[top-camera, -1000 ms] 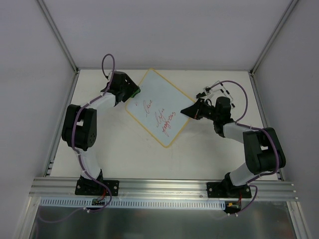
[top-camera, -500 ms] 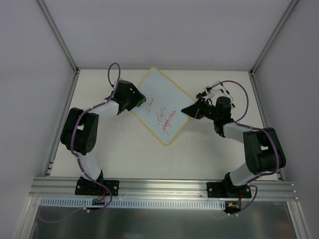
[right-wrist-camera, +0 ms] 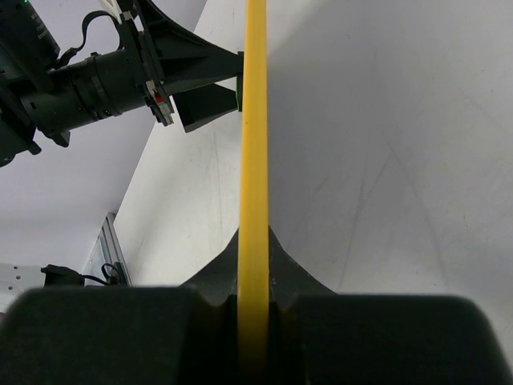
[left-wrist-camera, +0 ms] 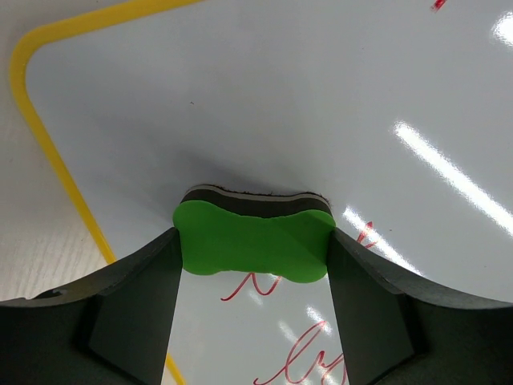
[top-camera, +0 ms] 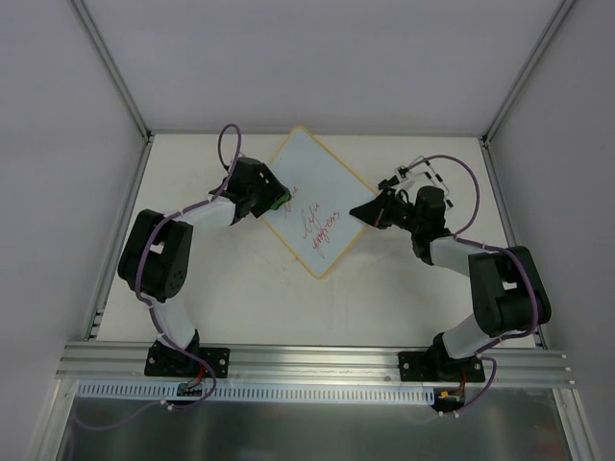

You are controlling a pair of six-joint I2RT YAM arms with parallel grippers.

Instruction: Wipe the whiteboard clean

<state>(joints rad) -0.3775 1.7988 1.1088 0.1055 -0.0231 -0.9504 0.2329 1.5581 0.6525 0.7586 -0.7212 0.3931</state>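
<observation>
The whiteboard (top-camera: 312,187) is held like a diamond over the table, with red handwriting (top-camera: 320,230) on its near half. In the left wrist view my left gripper (left-wrist-camera: 252,250) is shut on a green eraser (left-wrist-camera: 252,241) whose dark felt presses on the whiteboard (left-wrist-camera: 280,96), just above a red stroke (left-wrist-camera: 250,285). From above, that left gripper (top-camera: 276,200) is over the board's left part. My right gripper (top-camera: 362,213) is shut on the board's right edge. The right wrist view shows the yellow frame (right-wrist-camera: 255,144) pinched edge-on in my right gripper (right-wrist-camera: 255,265).
Grey enclosure walls and metal posts (top-camera: 115,72) ring the table. An aluminium rail (top-camera: 317,360) carrying both arm bases runs along the near edge. In the right wrist view the left arm (right-wrist-camera: 104,76) stands across the board.
My left gripper slid right with the eraser from the board's left edge onto its surface, and the upper red word is now partly hidden. The board shifted slightly. The right gripper stayed put.
</observation>
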